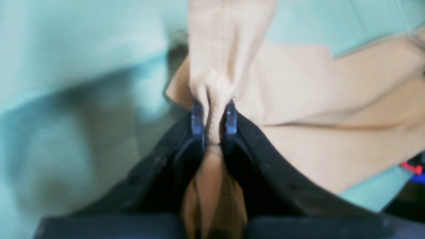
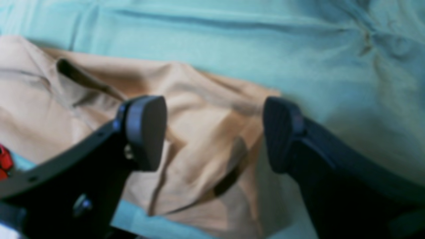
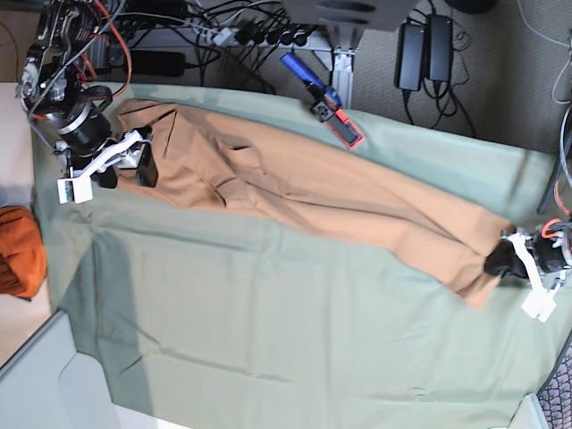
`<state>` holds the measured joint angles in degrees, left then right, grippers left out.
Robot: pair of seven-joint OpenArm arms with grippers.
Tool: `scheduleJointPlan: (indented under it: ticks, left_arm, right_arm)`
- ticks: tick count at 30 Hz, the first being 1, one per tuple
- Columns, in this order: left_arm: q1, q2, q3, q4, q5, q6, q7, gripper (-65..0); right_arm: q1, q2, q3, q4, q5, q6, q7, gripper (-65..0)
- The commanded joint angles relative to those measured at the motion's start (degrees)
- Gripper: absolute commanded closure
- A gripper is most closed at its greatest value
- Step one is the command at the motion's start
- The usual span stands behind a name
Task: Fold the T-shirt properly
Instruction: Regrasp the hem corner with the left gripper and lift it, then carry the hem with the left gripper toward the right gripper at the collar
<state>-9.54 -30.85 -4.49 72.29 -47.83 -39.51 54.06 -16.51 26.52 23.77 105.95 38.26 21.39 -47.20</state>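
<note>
T-shirt [image 3: 304,192] | tan, stretched long, creased | left gripper [image 1: 214,118] pinching hem

— What is blurred or hidden at the wrists?
— Both wrist views are blurred. In the left wrist view, the hem of the T-shirt [image 1: 229,83] is hidden where it is pinched inside the left gripper [image 1: 214,116]. The red object [image 1: 413,167] at the frame edge cannot be identified.
— And in the base view?
— The orange cloth bundle [image 3: 18,252] is cut off by the left edge, and the right gripper [image 3: 125,166] hides part of a sleeve.
</note>
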Motion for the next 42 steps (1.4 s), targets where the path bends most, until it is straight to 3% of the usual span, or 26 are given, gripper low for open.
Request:
scheduleJointPlan:
  ticks: [1,8,12,15,22,30,42]
  left_arm:
    - [-3.54,-1.27,-0.46,-1.33,-0.48,-0.49,-1.62,0.0]
    - [-14.1,-2.45,-0.46,-13.31,0.42,-0.49,-1.03,0.0]
    - [-13.53,-2.54,-0.46,-10.78,-4.09,-0.49,3.85,0.0]
    - [-10.34,-1.97,-0.46,-4.15,-5.18,-0.49,4.07,0.0]
    - [-1.2,3.76,1.46,13.94,-7.28,-0.49,5.77,0.0]
    - [0.98,11.91,5.92,15.89,-4.15,-0.49,5.33,0.0]
    - [1.49,15.1,11.78,15.8,1.42,-0.49,3.96,0.0]
  right_arm:
    - [0.31,0.92,0.55,1.03,0.55,5.79,1.11,-44.5]
    - [0.31,0.9,0.55,1.03,0.59,5.81,1.11,-44.5]
    - [0.63,0.87,0.55,1.03,0.52,5.81,1.16,-44.5]
    - [0.57,0.76,0.55,0.98,-0.02,5.81,1.09,-44.5]
    - [0.79,-0.44,0.52,0.98,-0.13,5.81,2.4,-44.5]
    - [0.76,-0.85,0.55,0.98,-0.33,5.81,2.19,-44.5]
    - [0.76,-0.92,0.55,0.98,-0.31,5.81,2.19,-44.5]
